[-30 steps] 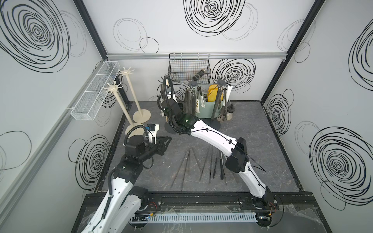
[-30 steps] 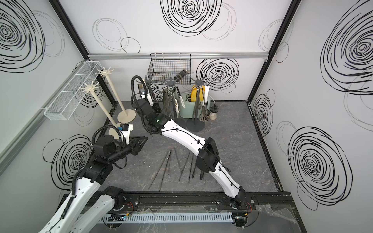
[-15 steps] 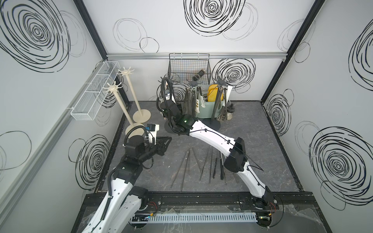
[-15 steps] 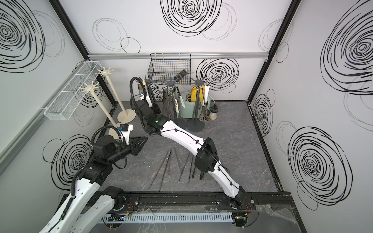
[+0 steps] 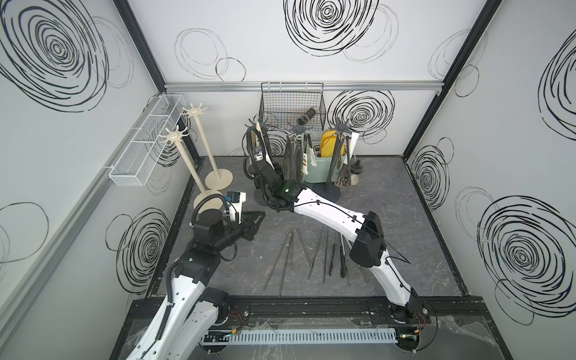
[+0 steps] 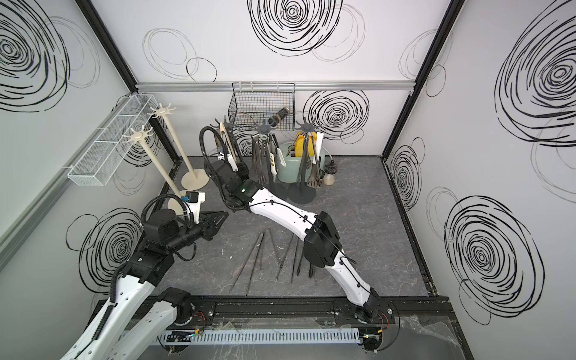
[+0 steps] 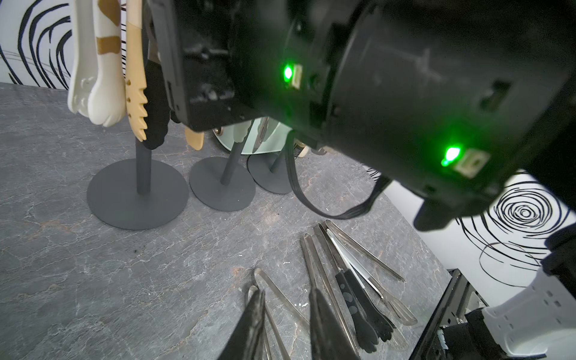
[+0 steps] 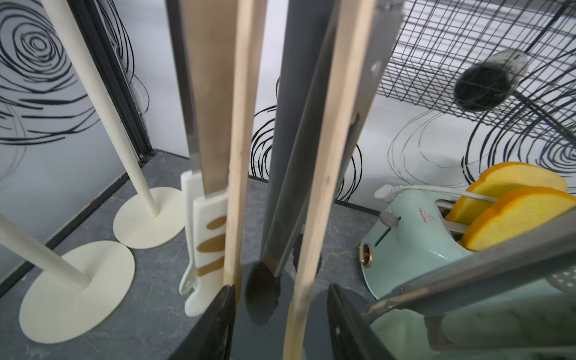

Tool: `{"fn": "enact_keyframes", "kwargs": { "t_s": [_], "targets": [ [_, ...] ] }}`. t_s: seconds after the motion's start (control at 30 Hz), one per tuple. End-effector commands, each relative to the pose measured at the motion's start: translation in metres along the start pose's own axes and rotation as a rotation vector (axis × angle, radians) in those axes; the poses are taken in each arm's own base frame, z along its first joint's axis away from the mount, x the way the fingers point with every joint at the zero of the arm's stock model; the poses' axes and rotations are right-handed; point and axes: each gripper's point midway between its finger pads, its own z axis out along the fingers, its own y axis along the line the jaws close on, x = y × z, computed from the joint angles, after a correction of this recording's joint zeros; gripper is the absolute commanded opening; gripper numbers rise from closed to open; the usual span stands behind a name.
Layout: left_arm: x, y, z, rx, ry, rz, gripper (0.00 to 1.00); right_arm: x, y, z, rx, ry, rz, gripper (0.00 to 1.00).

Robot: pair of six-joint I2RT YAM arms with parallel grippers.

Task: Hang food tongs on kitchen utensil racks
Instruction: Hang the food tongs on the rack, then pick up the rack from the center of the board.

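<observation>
**Seemingly letting go: wooden tongs at a dark rack**

Stretched over the grey stone-look table (image 5: 405, 202), the right arm (image 5: 330, 212) reaches the upper centre of both top views, to the leftmost dark grey rack (image 7: 137, 199) of three. Wooden tongs (image 8: 244, 156) hang upright just beside its pole, both slats between the parted fingers of the right gripper (image 8: 280, 327); one slat seems to touch a finger, the other is free. Whether their loop sits on a hook is too small to tell. Release looks like the step in hand: spread wider, then back straight out without dragging a slat. Crowding is the obstacle: cream tongs (image 8: 208, 237) and black-tipped tongs (image 8: 261, 290) share that rack, and a mint toaster (image 5: 322, 173) stands near on its right. Two cream racks (image 5: 176, 137) stand at left, hooks bare. Loose tongs (image 5: 333, 258) lie lower centre. Near them the left gripper (image 7: 288, 327) hovers, jaws slightly apart, holding nothing.
</observation>
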Motion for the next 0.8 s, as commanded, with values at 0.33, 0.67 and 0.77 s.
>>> {"fn": "enact_keyframes", "kwargs": {
  "t_s": [0.33, 0.67, 0.77],
  "targets": [
    [-0.013, 0.014, 0.001, -0.024, -0.050, -0.014, 0.30, -0.013, -0.040, -0.073, -0.072, -0.001, 0.020, 0.56],
    [-0.029, 0.076, -0.016, -0.345, -0.119, -0.080, 0.48, 0.021, -0.132, -0.119, -0.247, 0.022, 0.122, 0.61],
    [-0.038, 0.104, -0.031, -0.502, -0.168, -0.107, 0.57, 0.033, -0.171, -0.120, -0.293, 0.035, 0.177, 0.63]
  ]
}}
